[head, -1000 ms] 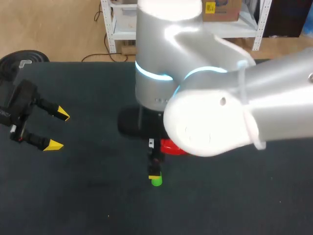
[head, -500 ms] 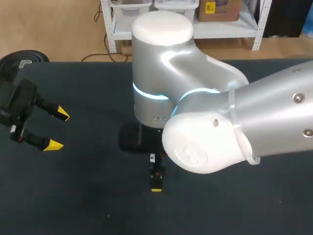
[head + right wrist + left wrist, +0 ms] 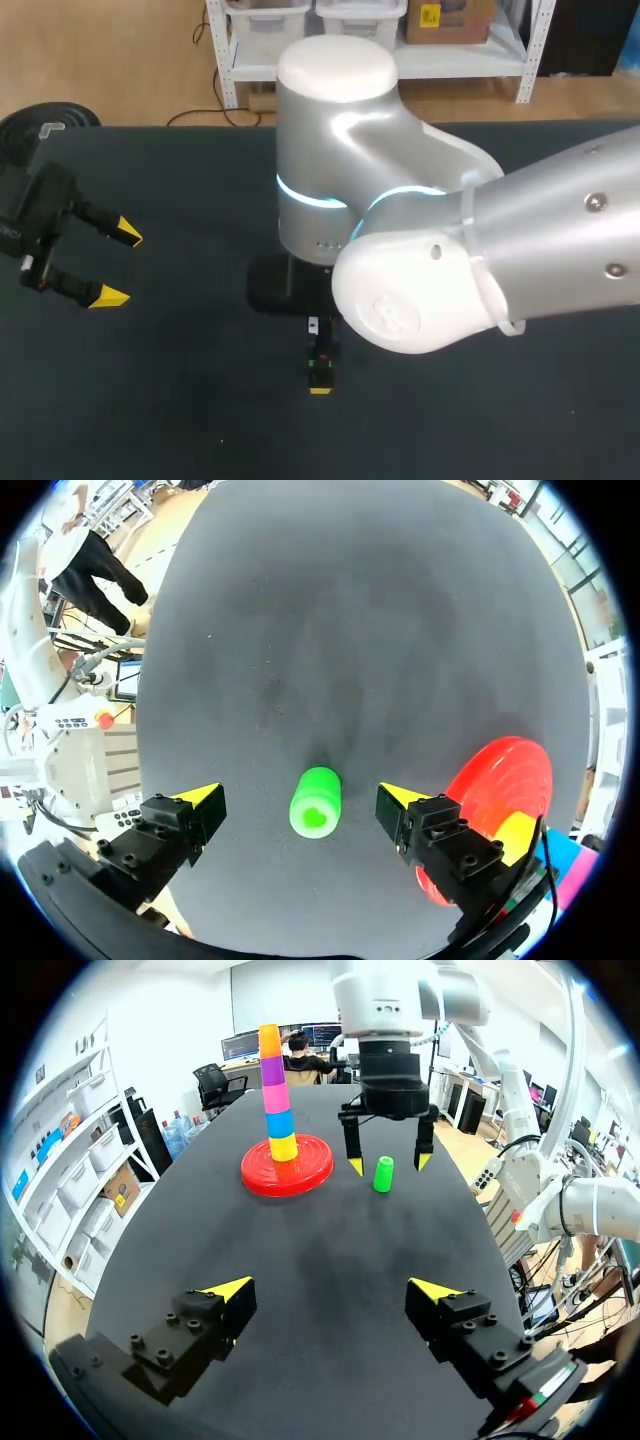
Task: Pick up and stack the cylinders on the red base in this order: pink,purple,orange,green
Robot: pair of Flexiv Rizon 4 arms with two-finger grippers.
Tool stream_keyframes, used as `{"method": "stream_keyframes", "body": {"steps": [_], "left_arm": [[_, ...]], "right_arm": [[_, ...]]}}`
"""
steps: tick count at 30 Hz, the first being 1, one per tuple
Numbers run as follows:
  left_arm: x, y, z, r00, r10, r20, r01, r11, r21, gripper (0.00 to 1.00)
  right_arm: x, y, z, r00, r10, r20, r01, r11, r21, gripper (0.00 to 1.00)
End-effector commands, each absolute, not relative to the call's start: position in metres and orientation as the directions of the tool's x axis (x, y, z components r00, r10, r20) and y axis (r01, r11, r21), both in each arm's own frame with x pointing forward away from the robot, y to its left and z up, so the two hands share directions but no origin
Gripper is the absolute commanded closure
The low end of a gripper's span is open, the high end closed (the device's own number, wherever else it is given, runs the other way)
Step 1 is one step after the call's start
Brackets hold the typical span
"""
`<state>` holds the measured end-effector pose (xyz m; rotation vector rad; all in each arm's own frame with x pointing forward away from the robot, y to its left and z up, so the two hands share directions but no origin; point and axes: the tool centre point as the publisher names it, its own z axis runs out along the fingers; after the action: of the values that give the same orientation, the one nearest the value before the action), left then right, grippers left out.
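The green cylinder (image 3: pixel 316 800) stands upright on the dark table between the spread fingers of my right gripper (image 3: pixel 299 796), with a gap on each side. The left wrist view shows the same: green cylinder (image 3: pixel 383 1174) inside the right gripper (image 3: pixel 388 1164), close beside the red base (image 3: pixel 287 1168). On the base rises a stack: yellow, blue, pink, purple, with the orange cylinder (image 3: pixel 269 1040) on top. My left gripper (image 3: pixel 118 264) hangs open and empty at the table's left. From the head camera my right arm (image 3: pixel 450 270) hides the base and the green cylinder.
In the right wrist view the red base (image 3: pixel 500 775) lies just beyond one finger, the stack's yellow cylinder (image 3: pixel 515 832) close to it. The far table edge runs behind the left gripper (image 3: pixel 330 1288). Bare dark tabletop (image 3: pixel 180 400) spreads to the left and front.
My right arm has come down and shifted; its gripper now straddles the green cylinder, which showed in the head view a second ago along with the base. The left arm is unmoved.
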<state>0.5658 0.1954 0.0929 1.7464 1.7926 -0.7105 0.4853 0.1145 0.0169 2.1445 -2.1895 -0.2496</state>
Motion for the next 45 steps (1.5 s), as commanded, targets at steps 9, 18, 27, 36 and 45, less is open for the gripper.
{"method": "stream_keyframes", "body": {"steps": [9, 18, 27, 36, 45], "left_arm": [[0.566, 0.196, 0.092, -0.018, 0.717, -0.697, 1.0, 0.023, -0.002, 0.0], [0.566, 0.196, 0.092, -0.018, 0.717, -0.697, 1.0, 0.023, -0.002, 0.0], [0.566, 0.196, 0.092, -0.018, 0.717, -0.697, 1.0, 0.023, -0.002, 0.0], [0.566, 0.196, 0.092, -0.018, 0.717, -0.697, 1.0, 0.023, -0.002, 0.0], [0.566, 0.196, 0.092, -0.018, 0.717, -0.697, 1.0, 0.023, -0.002, 0.0]], "right_arm": [[0.486, 0.114, 0.012, -0.031, -0.998, -0.06, -0.984, 0.02, 0.177, 1.0], [0.486, 0.113, 0.011, -0.031, -0.998, -0.059, -0.982, 0.02, 0.187, 1.0], [0.49, 0.112, 0.012, -0.037, -0.996, -0.079, -0.982, 0.022, 0.188, 1.0], [0.499, 0.116, 0.065, -0.026, -0.99, -0.139, -0.991, 0.007, 0.136, 1.0], [0.511, 0.118, 0.136, -0.002, -0.99, -0.142, -0.999, -0.005, 0.049, 1.0]]}}
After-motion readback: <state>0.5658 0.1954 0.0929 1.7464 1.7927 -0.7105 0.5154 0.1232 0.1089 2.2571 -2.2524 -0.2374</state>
